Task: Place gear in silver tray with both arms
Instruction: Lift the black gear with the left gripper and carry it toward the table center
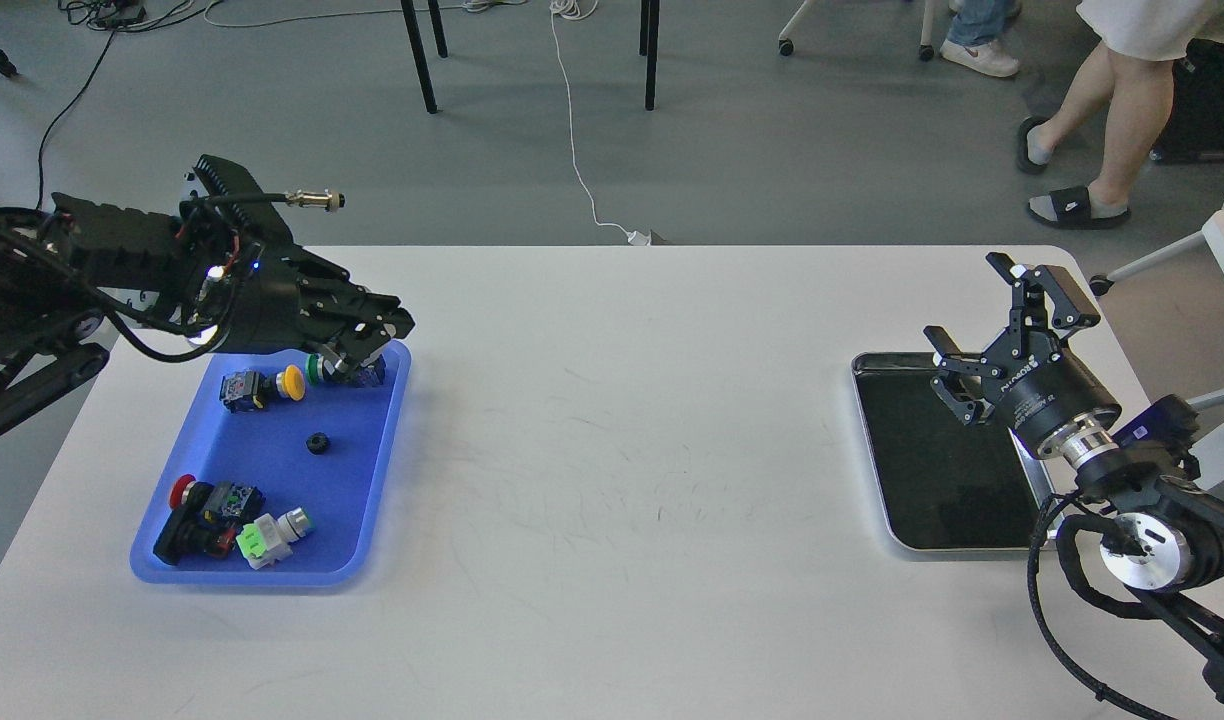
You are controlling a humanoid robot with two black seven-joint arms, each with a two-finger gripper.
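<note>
The gear (318, 443) is in my left gripper's closed fingers; another part, small, black and round, lies in the middle of the blue plastic tray (357, 490) at the left. My left gripper (360, 352) hangs above the tray's far right corner, over a green push-button, holding the gear; its fingers are dark and I cannot tell them apart. The silver tray (865, 425) lies at the right of the table, its dark floor bare. My right gripper (962, 300) is open and empty, held above the silver tray's far right part.
The blue tray also holds a yellow-capped button (290, 381), a red-capped switch (194, 505) and a white and green part (270, 536). A person's legs (1102, 120) stand on the floor beyond the table's far right corner. The white table (622, 480) spans both trays.
</note>
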